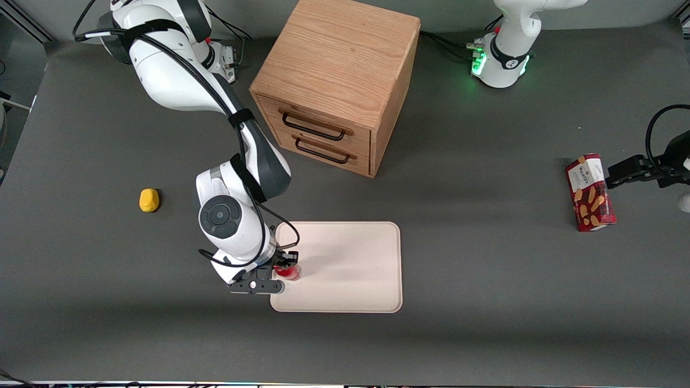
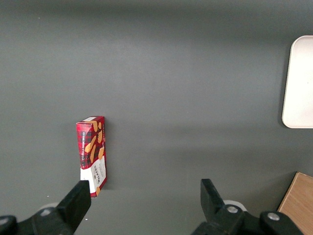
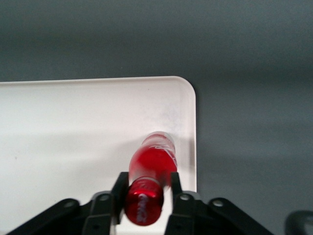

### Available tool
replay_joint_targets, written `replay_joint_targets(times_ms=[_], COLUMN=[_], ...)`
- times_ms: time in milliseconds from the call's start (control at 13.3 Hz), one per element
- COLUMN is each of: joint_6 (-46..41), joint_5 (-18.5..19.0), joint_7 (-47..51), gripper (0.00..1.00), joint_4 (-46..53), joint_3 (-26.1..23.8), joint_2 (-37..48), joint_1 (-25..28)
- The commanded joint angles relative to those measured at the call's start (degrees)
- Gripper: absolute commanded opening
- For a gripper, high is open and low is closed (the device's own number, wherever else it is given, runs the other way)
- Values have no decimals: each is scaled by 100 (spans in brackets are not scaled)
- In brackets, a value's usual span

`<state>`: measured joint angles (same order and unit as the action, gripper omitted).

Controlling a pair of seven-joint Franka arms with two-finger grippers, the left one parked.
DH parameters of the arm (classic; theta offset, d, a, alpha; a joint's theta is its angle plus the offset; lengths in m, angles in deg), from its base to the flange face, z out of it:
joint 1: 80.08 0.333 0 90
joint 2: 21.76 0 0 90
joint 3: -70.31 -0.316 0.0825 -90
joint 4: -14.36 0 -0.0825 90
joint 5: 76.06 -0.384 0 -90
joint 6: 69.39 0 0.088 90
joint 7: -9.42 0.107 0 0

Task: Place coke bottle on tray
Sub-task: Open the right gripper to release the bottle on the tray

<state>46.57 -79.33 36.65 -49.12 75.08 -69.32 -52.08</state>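
i work over a dark grey matte table [image 1: 485,323] that fills nearly the whole frame. in the upper middle stands a wooden drawer cabinet [image 1: 337,64], two drawers with dark handles [image 1: 314,127]. soft, even light lays broad faint shadow bands across the grey, darkest beside the cabinet.
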Motion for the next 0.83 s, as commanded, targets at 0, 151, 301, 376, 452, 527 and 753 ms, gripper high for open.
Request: replay_joint_targets(times_ms=[0,151,301,376,452,527,753], joint_6=[58,49,50,49,49,23,-834], joint_5=[-78,-78,-78,-78,-69,-52,-8], joint_7=[222,222,222,222,231,222,492], gripper=[100,100,100,100,100,100,100], joint_4=[2,2,2,2,2,2,-16], joint_3=[32,32,32,32,32,32,32], joint_2=[36,36,36,45,71,123,579], joint_1=[39,48,48,57,57,57,66])
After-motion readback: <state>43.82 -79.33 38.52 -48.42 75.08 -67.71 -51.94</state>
